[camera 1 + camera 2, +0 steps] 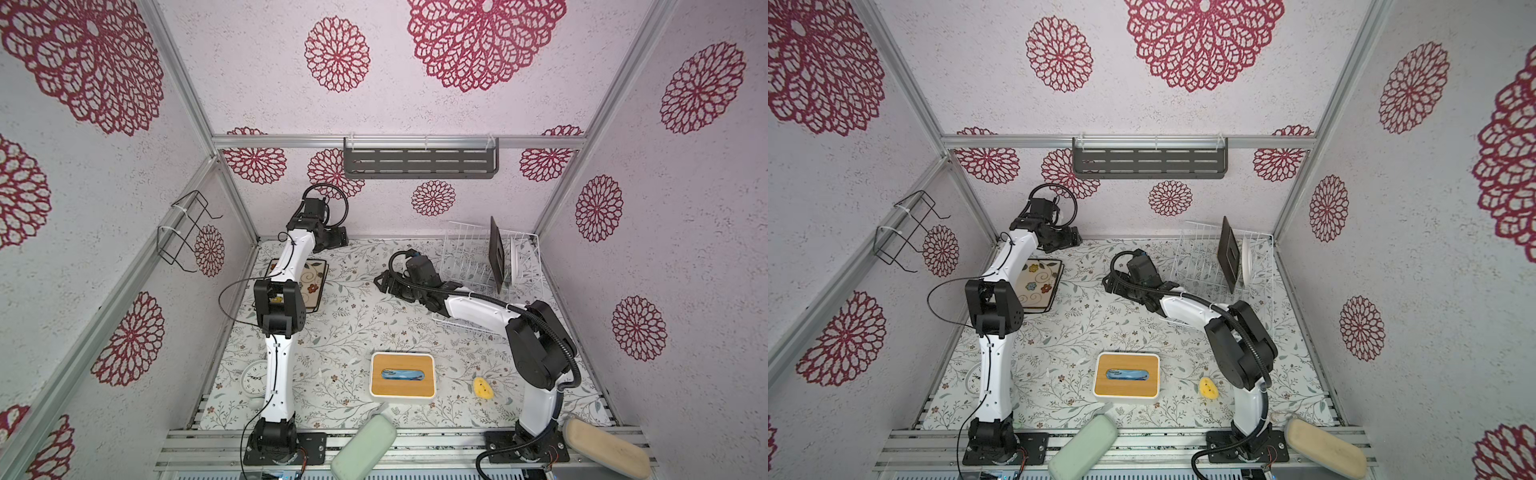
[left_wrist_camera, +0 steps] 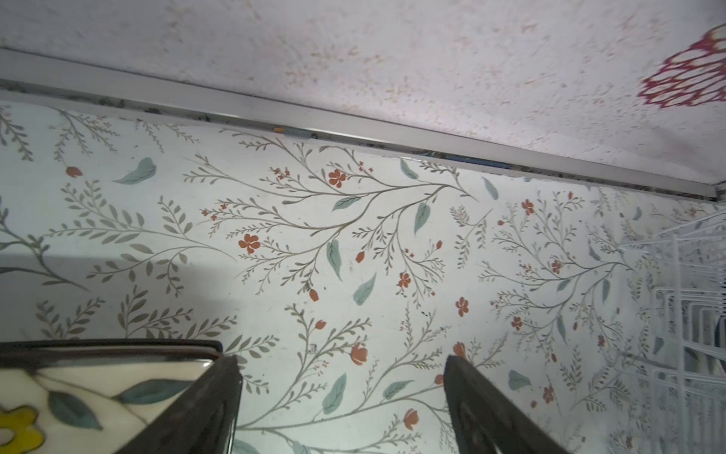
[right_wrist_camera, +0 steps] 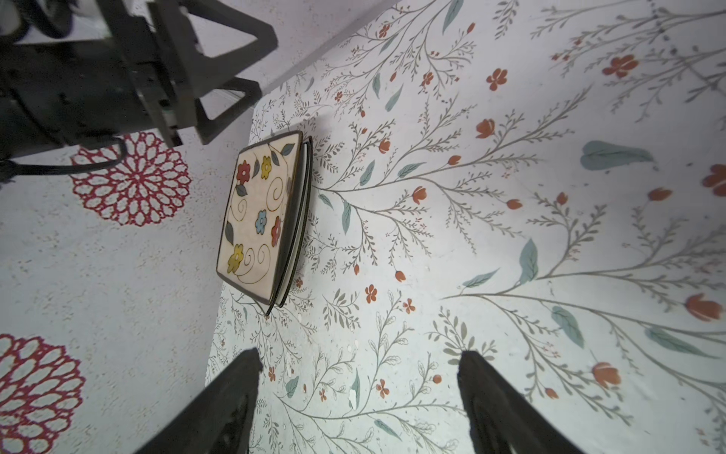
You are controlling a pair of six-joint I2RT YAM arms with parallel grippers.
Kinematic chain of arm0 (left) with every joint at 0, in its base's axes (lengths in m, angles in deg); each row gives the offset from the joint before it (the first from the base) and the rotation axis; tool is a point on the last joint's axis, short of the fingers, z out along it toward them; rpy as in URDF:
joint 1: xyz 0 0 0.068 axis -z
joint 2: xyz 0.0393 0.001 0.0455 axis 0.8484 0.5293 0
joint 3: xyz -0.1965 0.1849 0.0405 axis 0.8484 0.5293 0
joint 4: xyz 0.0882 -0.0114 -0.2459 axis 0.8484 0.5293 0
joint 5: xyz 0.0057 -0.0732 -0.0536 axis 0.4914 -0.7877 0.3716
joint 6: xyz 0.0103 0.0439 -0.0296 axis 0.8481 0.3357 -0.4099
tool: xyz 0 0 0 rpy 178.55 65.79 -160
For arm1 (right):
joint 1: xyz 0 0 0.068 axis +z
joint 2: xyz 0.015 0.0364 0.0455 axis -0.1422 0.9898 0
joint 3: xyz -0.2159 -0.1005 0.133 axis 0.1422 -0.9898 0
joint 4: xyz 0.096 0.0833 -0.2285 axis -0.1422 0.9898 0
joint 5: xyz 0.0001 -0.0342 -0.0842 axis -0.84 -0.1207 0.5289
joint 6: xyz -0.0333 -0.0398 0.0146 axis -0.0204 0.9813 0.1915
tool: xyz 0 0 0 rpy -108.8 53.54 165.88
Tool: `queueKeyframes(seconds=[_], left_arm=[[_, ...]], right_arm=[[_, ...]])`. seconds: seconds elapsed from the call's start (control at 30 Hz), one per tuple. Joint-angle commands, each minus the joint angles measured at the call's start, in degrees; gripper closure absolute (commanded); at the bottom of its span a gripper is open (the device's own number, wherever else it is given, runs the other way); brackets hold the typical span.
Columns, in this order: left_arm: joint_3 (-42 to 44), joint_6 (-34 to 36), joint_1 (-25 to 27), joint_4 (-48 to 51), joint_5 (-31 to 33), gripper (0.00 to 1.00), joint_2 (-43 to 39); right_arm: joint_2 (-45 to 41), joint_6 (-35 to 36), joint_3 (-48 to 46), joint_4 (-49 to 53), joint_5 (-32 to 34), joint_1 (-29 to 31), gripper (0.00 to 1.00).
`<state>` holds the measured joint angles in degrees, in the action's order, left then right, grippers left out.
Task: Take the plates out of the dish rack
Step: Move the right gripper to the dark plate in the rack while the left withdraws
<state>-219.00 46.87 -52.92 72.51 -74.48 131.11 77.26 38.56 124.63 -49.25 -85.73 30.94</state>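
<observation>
Both top views: dark square plate, round white plate standing upright in dish rack, right of centre; right gripper hovering left of rack, jaws spread, empty.
Left wrist: left gripper gaping, empty, floral plate stack lying beside one finger.
Right wrist: stack lying well ahead.

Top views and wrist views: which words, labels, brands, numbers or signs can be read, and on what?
No text can be read in any view.
Clock: dial marks too small to read.
Round white plate in the dish rack: seen edge-on, its face does not show.
</observation>
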Motion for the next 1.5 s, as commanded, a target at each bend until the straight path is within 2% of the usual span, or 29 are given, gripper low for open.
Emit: queueKeyframes(seconds=[0.0, 0.13, 0.37, 0.53, 0.8, 1.03, 1.17, 1.3, 1.47], left_arm=[[0.91, -0.28, 0.56, 3.08, 0.46, 0.14, -0.73], [0.20, -0.72, 1.92, 5.32, -0.46, 0.14, 1.30], [-3.05, 1.01, 4.22, 10.36, 5.66, 0.13, 5.86], [-3.77, 1.59, 4.98, 11.02, 6.38, 0.13, 7.83], [-3.80, 2.97, 6.55, 9.71, 16.54, 0.12, 9.21], [-5.58, 2.44, 6.22, 9.44, 21.55, 0.10, 11.13], [-6.19, 2.87, 5.86, 9.01, 21.95, 0.09, 11.59], [-5.71, 4.17, 6.42, 8.45, 18.60, 0.10, 9.97], [4.80, 3.15, 8.21, 1.54, 14.40, 0.11, -0.28]], right_arm=[[-5.61, 1.18, -0.88, -0.04, 2.37, -0.78, 0.18], [-6.81, 1.27, -2.14, 0.13, 2.87, -1.10, 0.18], [-7.77, 1.27, -3.65, -0.04, 2.94, -1.74, 0.17], [-7.56, 1.10, -3.59, -0.44, 2.71, -1.85, 0.17], [-7.36, 1.00, -3.50, -0.48, 2.71, -1.85, 0.17], [-7.61, 1.17, -3.58, -0.31, 2.71, -1.85, 0.17], [-7.68, 1.18, -3.58, -0.37, 2.60, -1.85, 0.17], [-7.51, 1.11, -3.50, -0.48, 2.53, -1.85, 0.17], [-7.51, 1.89, -2.39, 0.66, 2.93, -1.94, 0.17]])
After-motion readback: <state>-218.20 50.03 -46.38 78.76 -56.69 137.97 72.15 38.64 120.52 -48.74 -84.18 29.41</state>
